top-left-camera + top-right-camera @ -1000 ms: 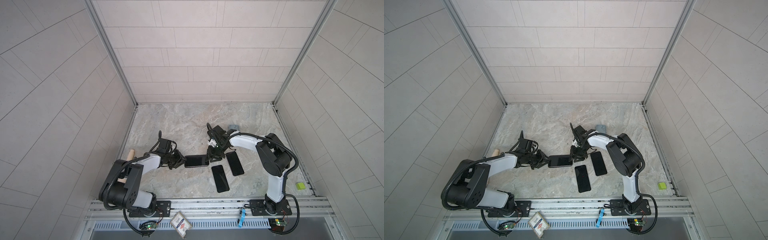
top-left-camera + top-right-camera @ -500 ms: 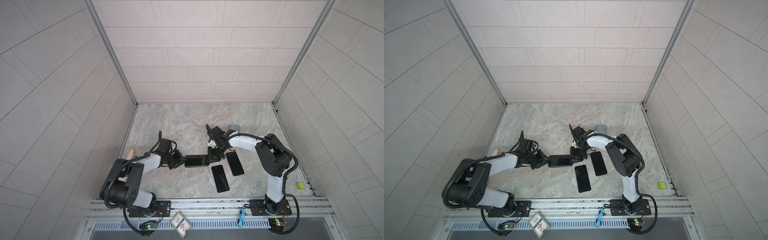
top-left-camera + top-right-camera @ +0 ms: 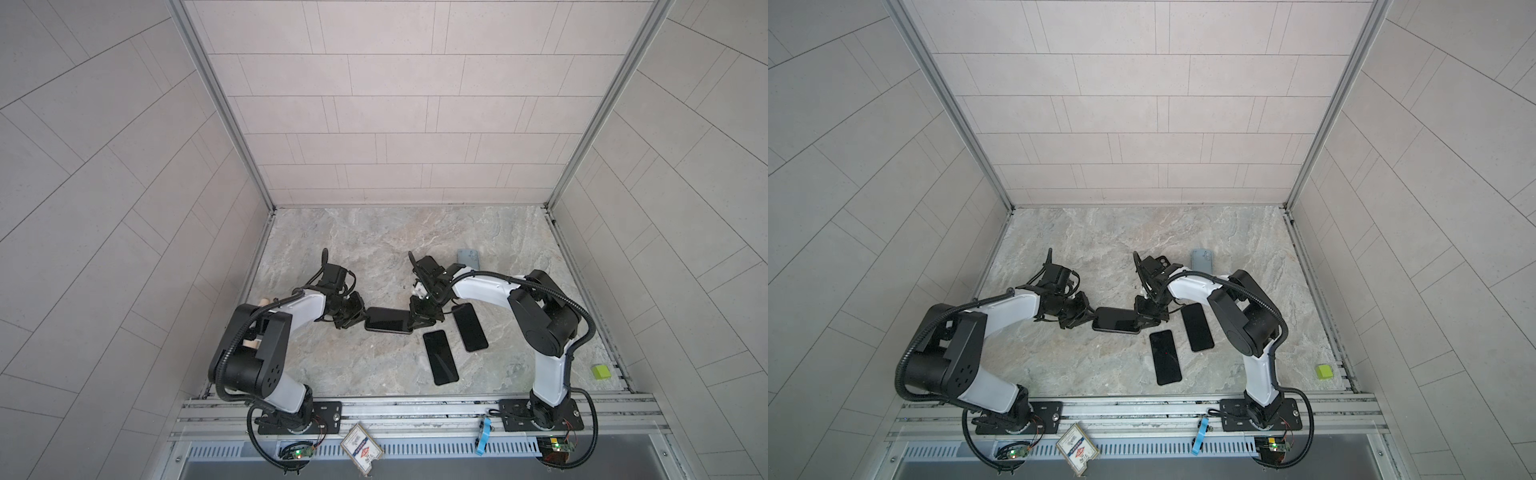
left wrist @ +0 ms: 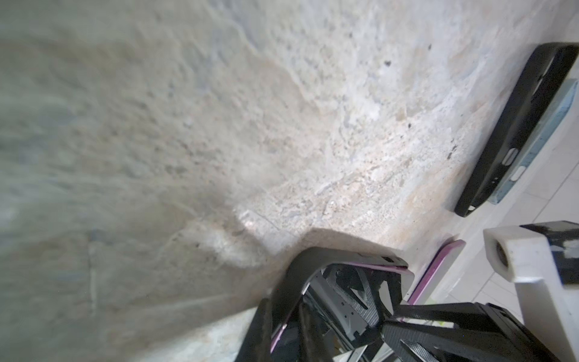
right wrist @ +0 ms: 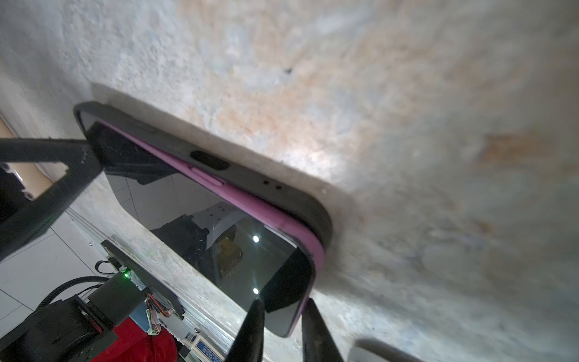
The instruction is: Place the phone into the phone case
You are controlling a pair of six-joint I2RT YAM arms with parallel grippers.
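Spreading across both top views, the marble table (image 3: 374,249) carries everything. Two arms reach in from six o'clock and meet near its middle.

Between them the phone (image 3: 387,320) lies screen up, its length running from nine to three o'clock. In the right wrist view it sits in the black case (image 5: 244,175), but its purple edge shows above the rim along one long side, so it is not fully seated.

The left gripper (image 3: 360,319) is drawn narrow on the nine o'clock end, pinching phone and case, with one finger (image 5: 81,166) on the glass. The right gripper (image 3: 415,321) pinches the three o'clock end, also narrow, with one tip on the screen and the other outside the purple edge.

A second phone (image 3: 469,327) lies at the first one's four o'clock, and a third phone (image 3: 440,357) at its five o'clock. Both are face up and just apart.

A blue-grey case (image 3: 468,259) lies toward one o'clock, with a spare black case (image 4: 517,125) near it. A green block (image 3: 601,371) sits at the table's four o'clock edge.
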